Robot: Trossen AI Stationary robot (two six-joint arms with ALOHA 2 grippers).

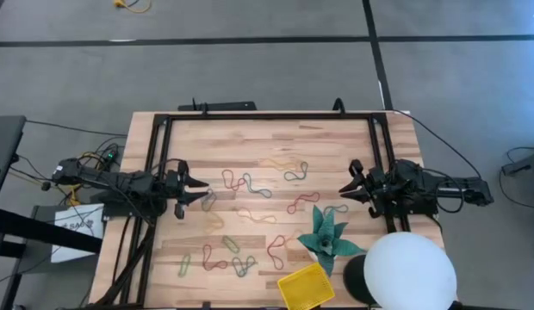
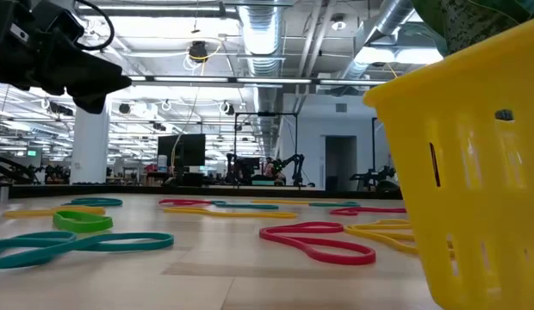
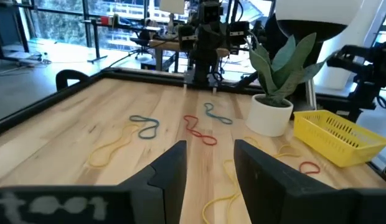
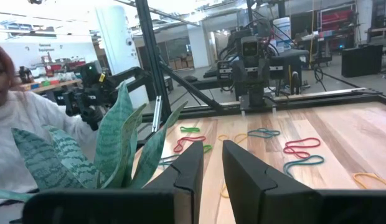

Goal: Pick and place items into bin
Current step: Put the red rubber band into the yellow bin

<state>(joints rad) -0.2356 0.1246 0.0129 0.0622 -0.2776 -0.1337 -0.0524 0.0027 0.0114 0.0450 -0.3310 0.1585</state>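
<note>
Coloured loops lie scattered across a wooden table. Yellow bin sits at its near edge, beside a plant. Left gripper and right gripper hover with fingers apart, holding nothing.

A grey floor crossed by dark lines surrounds the table; silver ducts and bright ceiling lights hang overhead.
</note>
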